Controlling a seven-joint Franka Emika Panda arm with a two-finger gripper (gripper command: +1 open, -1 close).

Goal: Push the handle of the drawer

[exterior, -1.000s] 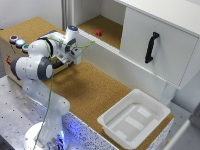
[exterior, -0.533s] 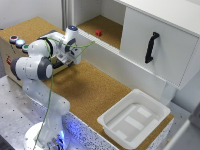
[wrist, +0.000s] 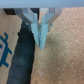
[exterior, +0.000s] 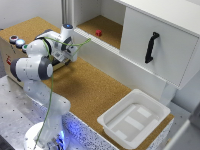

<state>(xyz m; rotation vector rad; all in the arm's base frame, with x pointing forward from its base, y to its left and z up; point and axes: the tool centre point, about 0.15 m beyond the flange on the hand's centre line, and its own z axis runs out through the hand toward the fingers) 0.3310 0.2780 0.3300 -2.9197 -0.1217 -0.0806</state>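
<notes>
Surface (exterior: 95,90): cork-topped. Cabinet (exterior: 160,45): white, beside the surface. Tub (exterior: 134,118): white, on the surface. Drawer (wrist: 6,42): light wood, beside the tool. Handle (wrist: 22,52): black bar on the cabinet door, well away from the tool. Tool (wrist: 40,40): fingers pressed together, holding nothing.

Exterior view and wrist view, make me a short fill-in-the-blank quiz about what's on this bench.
1. The tub on the cork bench is ____ in colour.
2. The small block inside the open shelf is ____.
3. The long handle on the white cabinet door is ____.
4. In the wrist view the gripper has its fingers ____ together.

Missing words: white; red; black; closed
</notes>
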